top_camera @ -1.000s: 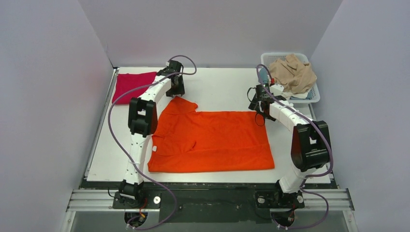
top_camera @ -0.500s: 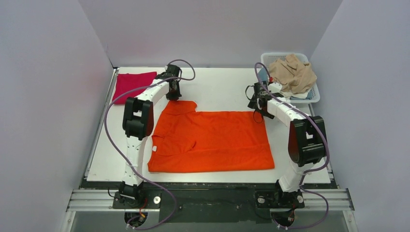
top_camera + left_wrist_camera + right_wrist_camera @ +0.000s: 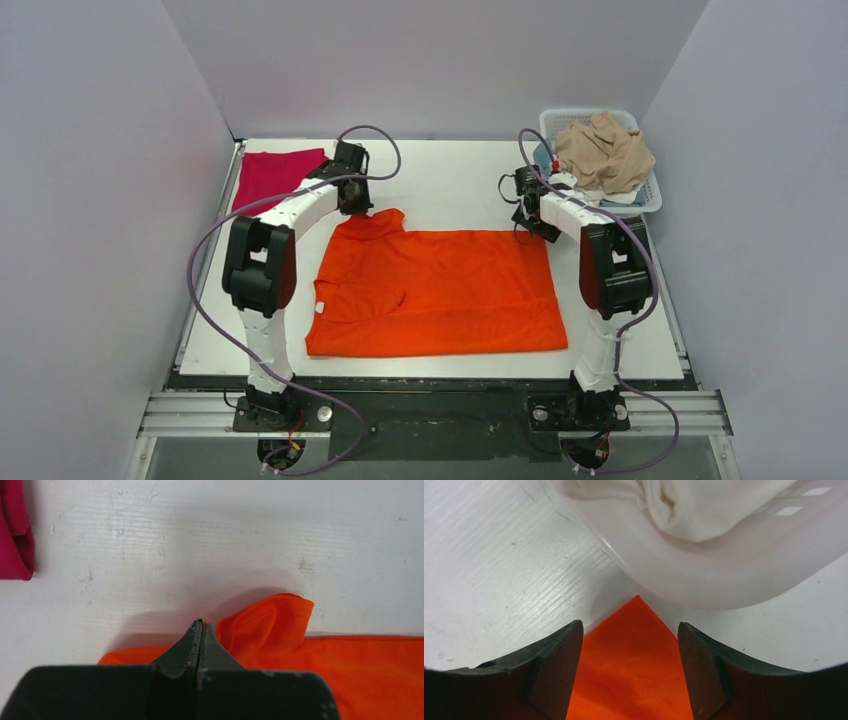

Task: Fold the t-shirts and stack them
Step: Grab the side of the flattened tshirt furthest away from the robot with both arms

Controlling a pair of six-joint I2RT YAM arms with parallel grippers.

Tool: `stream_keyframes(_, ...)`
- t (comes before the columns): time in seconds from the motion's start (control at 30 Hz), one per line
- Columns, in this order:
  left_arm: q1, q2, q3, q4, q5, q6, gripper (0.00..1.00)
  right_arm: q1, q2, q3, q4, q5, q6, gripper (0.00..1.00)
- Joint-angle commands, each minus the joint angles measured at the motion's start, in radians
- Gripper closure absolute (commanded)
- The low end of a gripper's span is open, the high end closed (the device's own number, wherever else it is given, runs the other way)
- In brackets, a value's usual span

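An orange t-shirt (image 3: 440,290) lies spread flat in the middle of the table. My left gripper (image 3: 355,205) is at its far left corner, shut on the cloth. In the left wrist view the closed tips (image 3: 200,625) pinch the edge and an orange fold (image 3: 270,615) rises beside them. My right gripper (image 3: 527,222) is at the shirt's far right corner. It stands open, and the pointed orange corner (image 3: 636,611) lies between its fingers (image 3: 559,665). A folded crimson t-shirt (image 3: 272,178) lies at the far left of the table.
A white basket (image 3: 650,195) at the far right holds a beige garment (image 3: 605,150) and other cloth. Its rim (image 3: 724,575) is just beyond the right gripper. Grey walls enclose the table on three sides.
The left gripper has shut on the shirt's far left corner and drawn slightly left. The right gripper has moved onto the far right corner, and its jaws have narrowed.
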Motion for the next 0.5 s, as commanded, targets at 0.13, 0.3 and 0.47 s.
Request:
stream_keyframes(0.13,-0.023,-0.206,-0.177,0.155,0.027,-0.043,1.00,0.024,0.053,0.057,-0.104,0.078,0.037,0.41)
stream_keyframes(0.3,-0.040,-0.293,-0.266,0.178,0.016,-0.057,1.00,0.035,0.059,0.071,-0.148,0.098,0.041,0.52)
stream_keyframes(0.47,-0.045,-0.364,-0.342,0.185,-0.009,-0.075,1.00,0.035,0.049,0.056,-0.152,0.100,0.048,0.75)
